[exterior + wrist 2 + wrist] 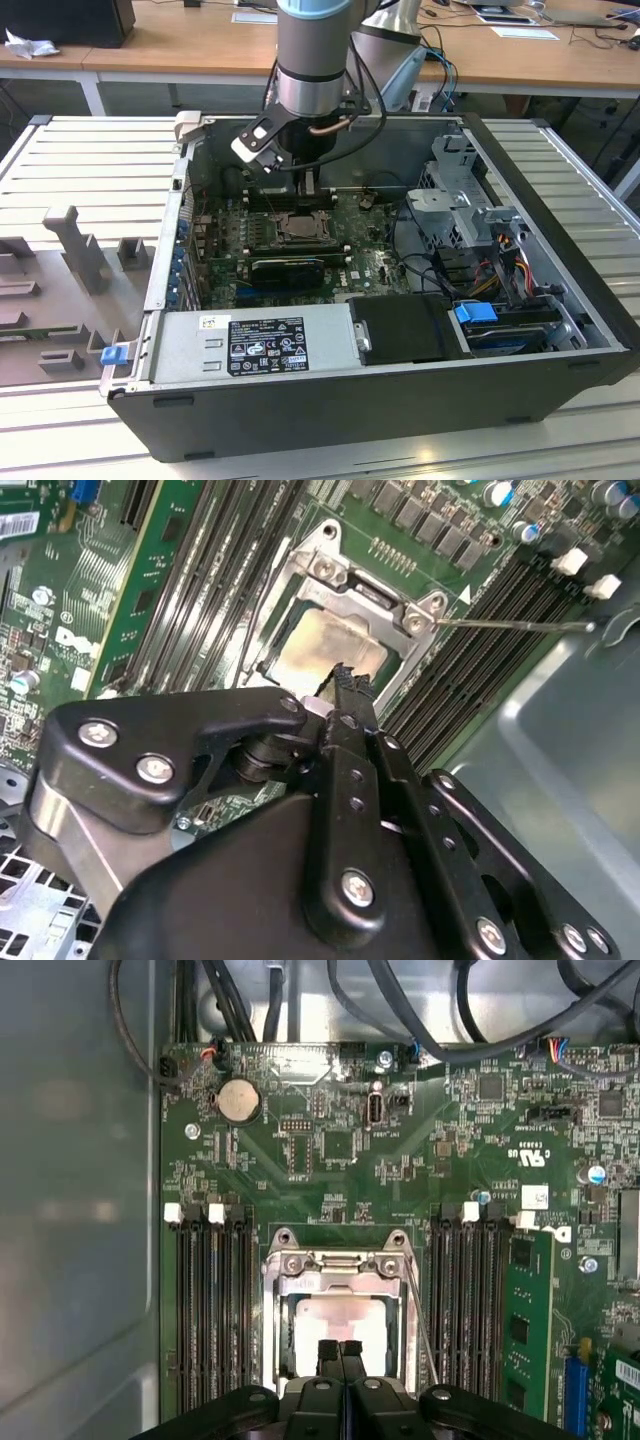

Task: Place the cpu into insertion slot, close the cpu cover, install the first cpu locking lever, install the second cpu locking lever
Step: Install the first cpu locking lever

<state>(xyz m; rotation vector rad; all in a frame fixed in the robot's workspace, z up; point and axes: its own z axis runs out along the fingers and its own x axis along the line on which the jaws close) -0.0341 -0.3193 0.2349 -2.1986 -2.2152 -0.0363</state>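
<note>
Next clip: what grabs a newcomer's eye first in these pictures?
The arm reaches down from above into the open computer case, mid-frame in the exterior view. In the first wrist view the shut gripper hangs right over the pale cpu, which sits framed by the silver cpu cover.

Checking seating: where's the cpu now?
In the first wrist view, the pale beige-silver square cpu shows through the silver metal cover's window, between the black memory-slot banks, just beneath the shut claw.

pale cpu — flat under cpu cover
</note>
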